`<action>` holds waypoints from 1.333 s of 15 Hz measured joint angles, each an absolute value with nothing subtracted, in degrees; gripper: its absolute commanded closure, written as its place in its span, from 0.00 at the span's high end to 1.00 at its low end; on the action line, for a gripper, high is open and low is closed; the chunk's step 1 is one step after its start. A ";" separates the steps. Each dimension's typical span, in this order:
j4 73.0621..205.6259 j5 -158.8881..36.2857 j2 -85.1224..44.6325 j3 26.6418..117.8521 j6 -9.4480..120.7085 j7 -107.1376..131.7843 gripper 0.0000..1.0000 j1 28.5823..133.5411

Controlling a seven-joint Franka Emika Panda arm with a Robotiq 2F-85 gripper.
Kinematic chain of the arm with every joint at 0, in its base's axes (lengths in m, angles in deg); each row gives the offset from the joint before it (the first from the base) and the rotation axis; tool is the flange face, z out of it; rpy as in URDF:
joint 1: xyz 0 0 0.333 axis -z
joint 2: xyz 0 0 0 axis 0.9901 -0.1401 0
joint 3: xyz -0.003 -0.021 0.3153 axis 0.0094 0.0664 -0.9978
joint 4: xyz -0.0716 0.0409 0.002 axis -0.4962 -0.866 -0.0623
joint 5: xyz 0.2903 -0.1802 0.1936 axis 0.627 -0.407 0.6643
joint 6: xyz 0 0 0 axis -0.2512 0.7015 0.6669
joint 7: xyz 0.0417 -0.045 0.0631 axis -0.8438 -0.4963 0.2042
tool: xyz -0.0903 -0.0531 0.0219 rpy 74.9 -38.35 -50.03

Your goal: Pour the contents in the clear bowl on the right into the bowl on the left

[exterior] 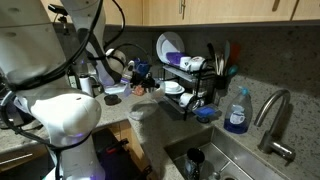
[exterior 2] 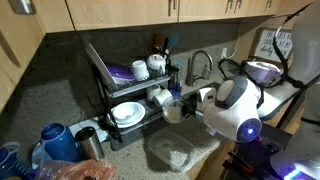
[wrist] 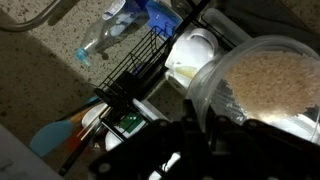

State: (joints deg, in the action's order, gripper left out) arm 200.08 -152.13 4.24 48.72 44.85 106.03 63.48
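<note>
My pincer (wrist: pixel 200 132) is clenched on the rim of the clear bowl (wrist: pixel 215 95). I'm holding it up off the counter (wrist: pixel 60 50), in front of the dish rack (wrist: pixel 135 80). The contents (wrist: pixel 270 85), pale & fine, lie inside it; the bowl looks tipped, tho I can't judge the tilt exactly. The target bowl (exterior 2: pixel 172 150) sits on the counter near its front edge, by the sink (exterior: pixel 230 150) corner. In an exterior view it's below my bowl & toward that edge. It seems to hold some pale stuff too, can't tell for sure. Next, imo: bring the held rim over the target bowl, then roll the wrist so the lip dips into it.
</note>
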 measured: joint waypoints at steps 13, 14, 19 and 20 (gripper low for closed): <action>200.08 -152.13 3.52 48.56 44.85 106.04 0.03 62.33; 200.08 -152.13 3.52 48.50 44.79 106.05 0.03 61.96; 200.06 -152.13 3.52 47.78 44.25 106.13 0.03 60.65; 200.06 -152.13 3.52 47.63 43.92 106.18 0.03 60.25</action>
